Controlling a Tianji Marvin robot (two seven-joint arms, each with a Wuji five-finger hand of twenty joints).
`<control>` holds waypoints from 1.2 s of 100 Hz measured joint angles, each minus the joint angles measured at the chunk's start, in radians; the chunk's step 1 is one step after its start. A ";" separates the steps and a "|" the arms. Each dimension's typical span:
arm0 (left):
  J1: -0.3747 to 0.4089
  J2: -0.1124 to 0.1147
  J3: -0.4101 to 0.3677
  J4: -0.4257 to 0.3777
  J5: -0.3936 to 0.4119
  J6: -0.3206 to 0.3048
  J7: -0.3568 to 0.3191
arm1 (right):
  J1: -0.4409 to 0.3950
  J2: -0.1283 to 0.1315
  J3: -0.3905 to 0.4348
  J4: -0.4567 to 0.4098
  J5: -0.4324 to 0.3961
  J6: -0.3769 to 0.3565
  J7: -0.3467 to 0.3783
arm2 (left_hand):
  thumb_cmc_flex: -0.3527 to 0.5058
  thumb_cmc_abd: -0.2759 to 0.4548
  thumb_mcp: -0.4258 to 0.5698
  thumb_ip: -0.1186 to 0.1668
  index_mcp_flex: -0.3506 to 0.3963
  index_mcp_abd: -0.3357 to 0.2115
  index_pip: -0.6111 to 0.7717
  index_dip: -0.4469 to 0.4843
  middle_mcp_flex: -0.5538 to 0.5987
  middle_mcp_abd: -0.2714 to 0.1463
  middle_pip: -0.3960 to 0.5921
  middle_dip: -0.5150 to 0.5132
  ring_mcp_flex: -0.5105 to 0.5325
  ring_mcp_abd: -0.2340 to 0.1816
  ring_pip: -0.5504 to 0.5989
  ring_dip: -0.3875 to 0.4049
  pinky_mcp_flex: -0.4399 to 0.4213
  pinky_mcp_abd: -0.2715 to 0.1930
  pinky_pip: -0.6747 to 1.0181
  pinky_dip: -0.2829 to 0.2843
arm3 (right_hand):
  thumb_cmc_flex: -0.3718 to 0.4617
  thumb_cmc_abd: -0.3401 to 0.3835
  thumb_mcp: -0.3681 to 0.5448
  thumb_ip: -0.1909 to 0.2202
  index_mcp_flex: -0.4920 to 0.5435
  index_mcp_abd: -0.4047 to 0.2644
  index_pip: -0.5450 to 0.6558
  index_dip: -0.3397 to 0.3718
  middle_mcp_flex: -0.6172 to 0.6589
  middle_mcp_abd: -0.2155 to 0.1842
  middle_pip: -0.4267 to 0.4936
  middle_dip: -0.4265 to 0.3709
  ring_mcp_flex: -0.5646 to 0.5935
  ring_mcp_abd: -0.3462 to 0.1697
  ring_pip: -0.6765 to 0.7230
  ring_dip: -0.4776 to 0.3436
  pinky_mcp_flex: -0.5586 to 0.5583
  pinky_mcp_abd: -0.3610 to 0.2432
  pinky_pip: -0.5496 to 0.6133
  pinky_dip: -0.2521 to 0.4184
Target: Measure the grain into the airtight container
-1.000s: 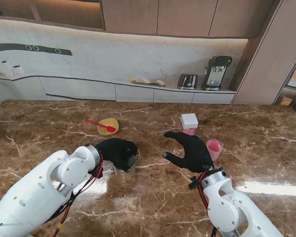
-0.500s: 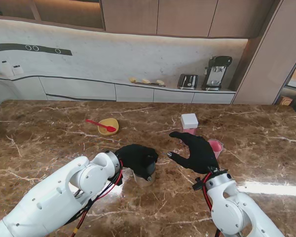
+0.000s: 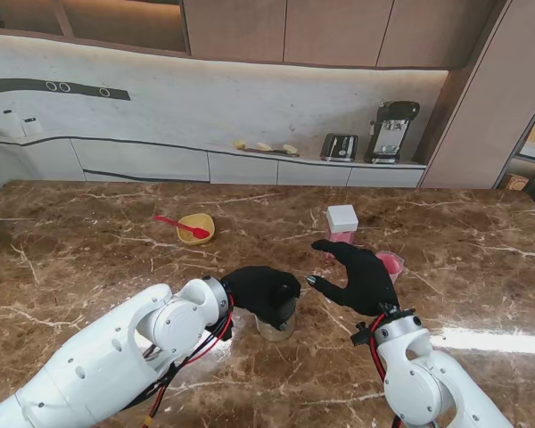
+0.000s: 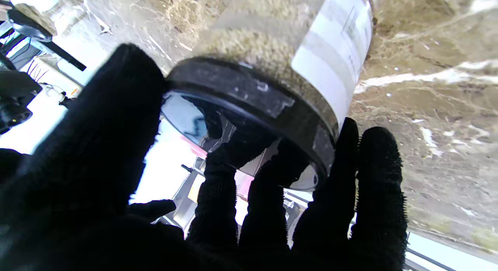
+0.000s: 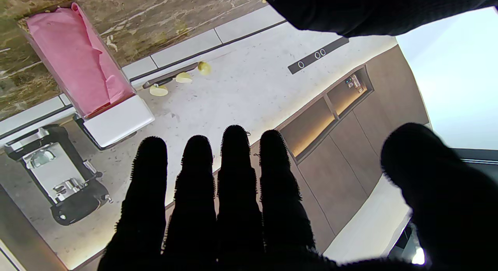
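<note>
Left hand (image 3: 260,290) is closed from above over the lid of the upright grain jar (image 3: 276,325), while the right hand (image 3: 361,278), spread and empty, is held just to its right, nearer the lidded pink container (image 3: 341,223)

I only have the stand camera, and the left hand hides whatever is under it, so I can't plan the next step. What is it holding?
Observer: The left wrist view shows the left hand gripping a clear jar of grain by its black lid.
Operator: Is the lid on?
Observer: Yes, it sits on the jar's mouth, with the fingers curled around its rim. A white label runs down the jar's side.
Operator: And the right hand?
Observer: The right wrist view shows the right hand with its fingers straight and apart, holding nothing.
</note>
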 measured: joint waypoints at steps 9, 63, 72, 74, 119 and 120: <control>0.009 0.004 -0.012 -0.005 0.022 -0.018 -0.001 | 0.000 0.000 0.000 0.002 0.000 0.000 -0.004 | -0.007 0.068 -0.082 0.036 0.005 0.003 -0.027 -0.041 -0.028 -0.003 -0.035 -0.063 -0.058 -0.092 -0.103 -0.109 -0.110 0.031 -0.147 -0.006 | 0.000 0.000 0.000 0.000 0.000 0.000 0.000 0.000 0.000 0.000 0.000 0.000 0.000 0.000 0.000 0.000 0.000 0.000 0.000 0.000; 0.163 0.000 -0.206 -0.080 -0.036 -0.078 0.040 | 0.014 0.013 -0.011 -0.009 -0.037 0.057 0.090 | 0.004 0.225 -0.550 0.089 -0.019 0.141 -0.454 -0.429 -0.214 -0.010 -0.218 -0.285 -0.323 -0.192 -0.366 -0.481 -0.367 -0.015 -0.516 -0.188 | 0.064 -0.071 -0.061 0.003 -0.056 0.013 -0.026 0.000 -0.084 -0.001 -0.017 0.000 -0.002 0.001 0.000 0.003 -0.015 -0.001 -0.001 0.000; 0.213 -0.003 -0.267 -0.093 -0.041 -0.119 0.066 | 0.019 0.023 -0.015 -0.029 -0.041 0.084 0.163 | 0.004 0.226 -0.550 0.089 -0.030 0.166 -0.480 -0.457 -0.257 -0.010 -0.220 -0.296 -0.323 -0.193 -0.366 -0.482 -0.362 -0.071 -0.519 -0.188 | 0.077 -0.089 -0.067 0.006 -0.082 0.026 -0.037 0.000 -0.103 -0.001 -0.019 0.000 -0.021 0.002 0.000 0.012 -0.026 0.001 -0.001 0.000; 0.224 -0.004 -0.280 -0.093 -0.046 -0.135 0.077 | 0.020 0.025 -0.016 -0.035 -0.043 0.090 0.181 | 0.004 0.226 -0.550 0.089 -0.030 0.167 -0.488 -0.464 -0.267 -0.010 -0.222 -0.296 -0.323 -0.193 -0.366 -0.482 -0.362 -0.085 -0.520 -0.188 | 0.077 -0.089 -0.072 0.006 -0.091 0.026 -0.043 -0.001 -0.109 -0.001 -0.023 0.000 -0.021 0.002 0.000 0.012 -0.026 0.002 -0.001 0.000; 0.339 0.014 -0.380 -0.004 -0.098 -0.254 0.066 | 0.089 0.069 -0.095 -0.128 -0.119 0.203 0.462 | 0.071 0.192 -0.549 0.093 -0.214 0.105 -0.602 -0.482 -0.391 -0.029 -0.343 -0.335 -0.419 -0.281 -0.392 -0.530 -0.326 -0.343 -0.629 -0.264 | 0.077 -0.139 -0.099 0.006 -0.184 0.069 -0.080 0.004 -0.221 0.002 -0.041 0.000 -0.043 0.013 0.005 0.050 -0.022 0.003 0.014 0.106; 0.339 0.014 -0.379 0.001 -0.097 -0.255 0.067 | 0.090 0.071 -0.097 -0.132 -0.125 0.205 0.469 | 0.072 0.192 -0.549 0.093 -0.214 0.105 -0.603 -0.483 -0.391 -0.029 -0.343 -0.335 -0.419 -0.282 -0.392 -0.531 -0.326 -0.344 -0.631 -0.264 | 0.077 -0.140 -0.099 0.006 -0.184 0.069 -0.085 0.004 -0.226 0.003 -0.040 0.000 -0.052 0.013 0.002 0.050 -0.022 0.003 0.015 0.114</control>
